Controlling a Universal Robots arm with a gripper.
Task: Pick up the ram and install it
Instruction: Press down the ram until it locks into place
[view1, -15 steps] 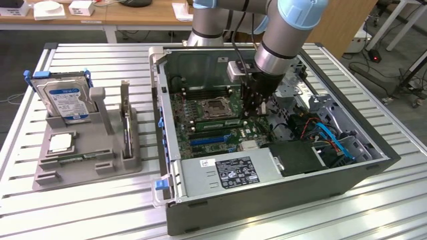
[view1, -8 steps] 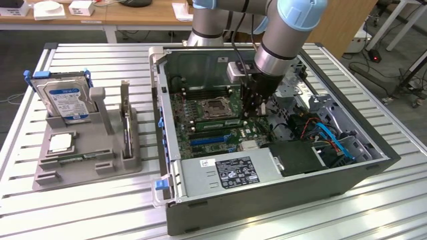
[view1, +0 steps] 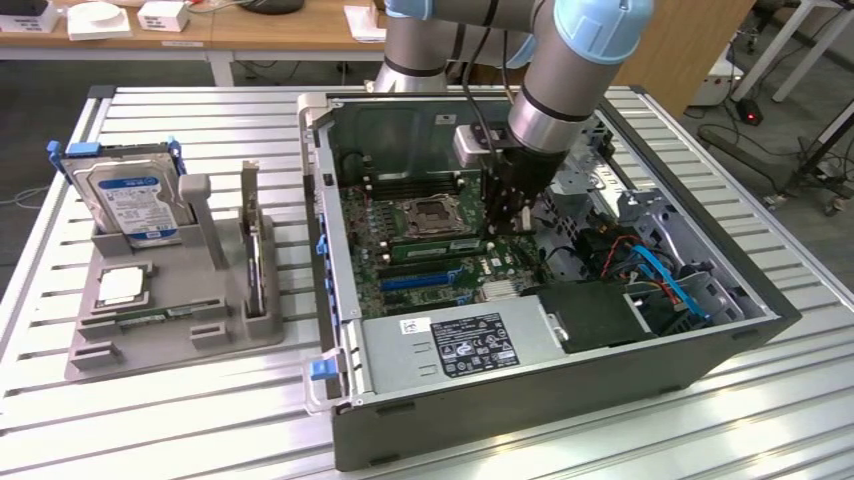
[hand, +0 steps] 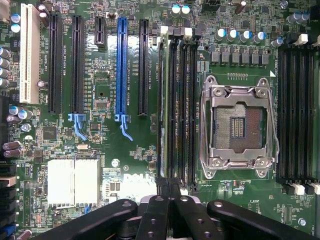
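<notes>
Closed fingers (hand: 170, 192) at motherboard's memory slots (hand: 177, 105), ram (view1: 430, 246) seated.

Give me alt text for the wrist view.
The shut hand hovers at one end of the motherboard's memory slots, where a ram stick stands edge-on in the outermost slot. The empty processor socket sits beside the slots, blue and black expansion slots opposite.

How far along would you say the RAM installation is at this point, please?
Looks done: a ram stands in a memory slot near the CPU socket, off the holder. In hand: the gripper, jaws shut, sits over that stick's end. Left: I cannot tell whether it is fully latched.
</notes>
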